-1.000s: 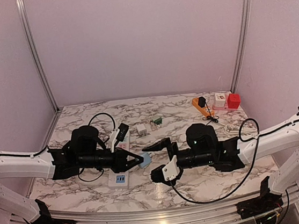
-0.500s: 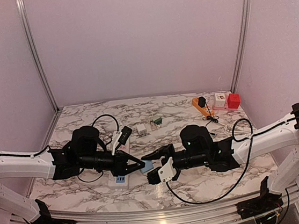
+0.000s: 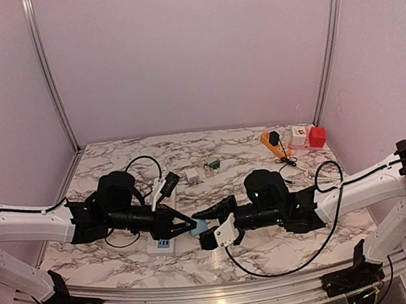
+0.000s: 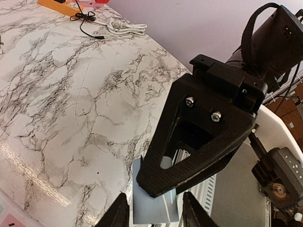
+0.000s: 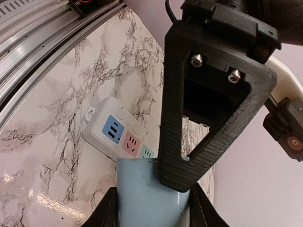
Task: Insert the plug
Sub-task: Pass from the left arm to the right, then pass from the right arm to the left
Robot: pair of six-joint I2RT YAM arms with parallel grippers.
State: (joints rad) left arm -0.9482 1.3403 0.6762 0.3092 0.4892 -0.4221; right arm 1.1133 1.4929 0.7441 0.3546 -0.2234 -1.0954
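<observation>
Plug (image 5: 142, 201): pale blue block, gripped by the right pincer near the middle of the tabletop (image 3: 113, 263), just beside the near end of the power strip (image 5: 124, 135).
Left pincer (image 4: 155, 213): opened around the plug, one finger clear of each side.
Right pincer (image 3: 206, 229): narrowed onto the same plug from the opposite side, fingers touching both faces.
Power strip: flat, with blue, pink and green sockets facing up.

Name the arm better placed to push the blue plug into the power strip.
Right, probably. Only the right gripper pinches the blue plug, and it points at the power strip, whose sockets lie beyond the plug in its wrist view; the left gripper faces away.
</observation>
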